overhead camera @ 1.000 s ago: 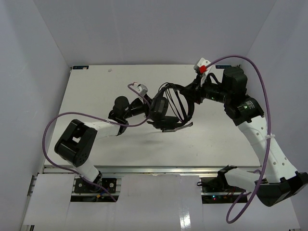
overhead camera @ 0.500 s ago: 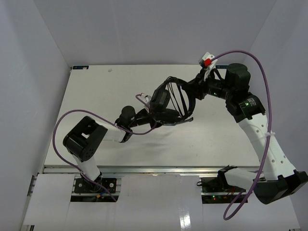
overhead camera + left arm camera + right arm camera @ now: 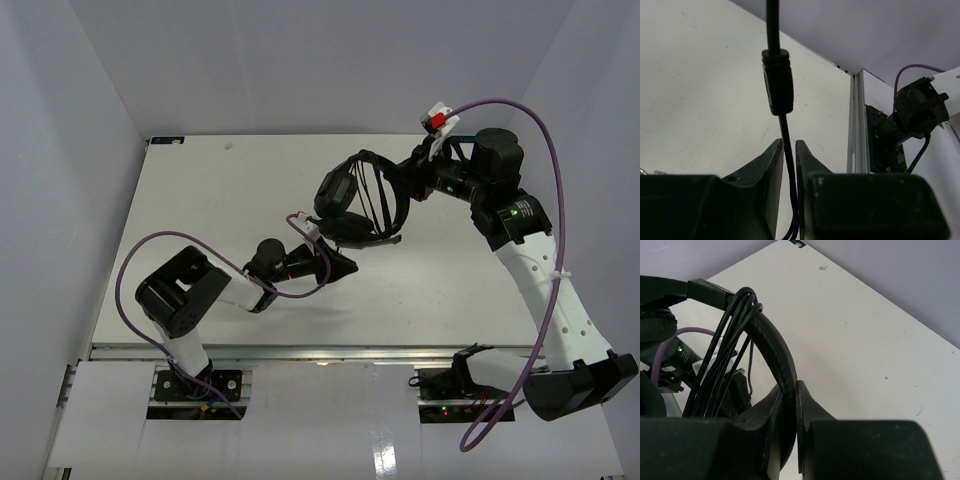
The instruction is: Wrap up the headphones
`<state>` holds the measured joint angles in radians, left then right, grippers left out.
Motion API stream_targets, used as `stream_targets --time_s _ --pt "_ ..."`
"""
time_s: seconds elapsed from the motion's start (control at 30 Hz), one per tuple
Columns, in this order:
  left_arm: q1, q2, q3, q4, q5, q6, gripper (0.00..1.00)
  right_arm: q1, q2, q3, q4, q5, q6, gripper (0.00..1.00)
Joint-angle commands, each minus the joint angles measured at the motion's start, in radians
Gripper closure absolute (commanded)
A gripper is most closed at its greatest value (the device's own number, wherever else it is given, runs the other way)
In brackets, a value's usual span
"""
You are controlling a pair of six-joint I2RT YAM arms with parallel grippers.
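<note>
The black headphones [image 3: 360, 200] hang above the table, held by the headband. My right gripper [image 3: 405, 188] is shut on the headband [image 3: 771, 342], with several turns of the thin black cord [image 3: 726, 347] wound across the band beside the jaws. One earcup [image 3: 334, 192] faces up and the other [image 3: 358, 230] sits below it. My left gripper [image 3: 347, 265] is just in front of the headphones, shut on the cord [image 3: 788, 145]. A small inline block [image 3: 777, 82] on the cord stands just above the fingertips. The coloured plugs are out of view.
The white table [image 3: 200, 190] lies under both arms, with grey walls on three sides. Purple arm cables loop at the left [image 3: 150, 245] and right [image 3: 545, 180]. The metal rail at the table's near edge and the right arm's base [image 3: 910, 117] show in the left wrist view.
My left gripper has moved toward the near edge and to the right, away from the headphones, with the cord in it. My right gripper has shifted the headphones slightly toward the far right.
</note>
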<state>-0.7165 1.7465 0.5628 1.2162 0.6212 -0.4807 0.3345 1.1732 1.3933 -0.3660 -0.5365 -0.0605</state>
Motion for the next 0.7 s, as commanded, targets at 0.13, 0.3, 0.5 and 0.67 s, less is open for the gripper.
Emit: stream_targets --time_s 0.13,0.3,0.5,0.67 --pt "-0.047 0.011 -0.061 0.139 -0.071 -0.043 0.83 -0.019 -0.006 0.056 0.082 0.044 0.053 0.92" --pt "-0.083 0.003 -0.064 0.131 -0.112 -0.038 0.88 -0.023 -0.004 0.046 0.088 0.074 0.096 0.92" --pt "-0.187 -0.043 -0.053 0.016 -0.221 0.018 0.94 -0.024 0.010 0.025 0.100 0.248 0.164 0.92" --pt "-0.284 -0.108 -0.022 -0.125 -0.307 0.067 0.97 -0.023 0.018 0.003 0.108 0.365 0.203 0.92"
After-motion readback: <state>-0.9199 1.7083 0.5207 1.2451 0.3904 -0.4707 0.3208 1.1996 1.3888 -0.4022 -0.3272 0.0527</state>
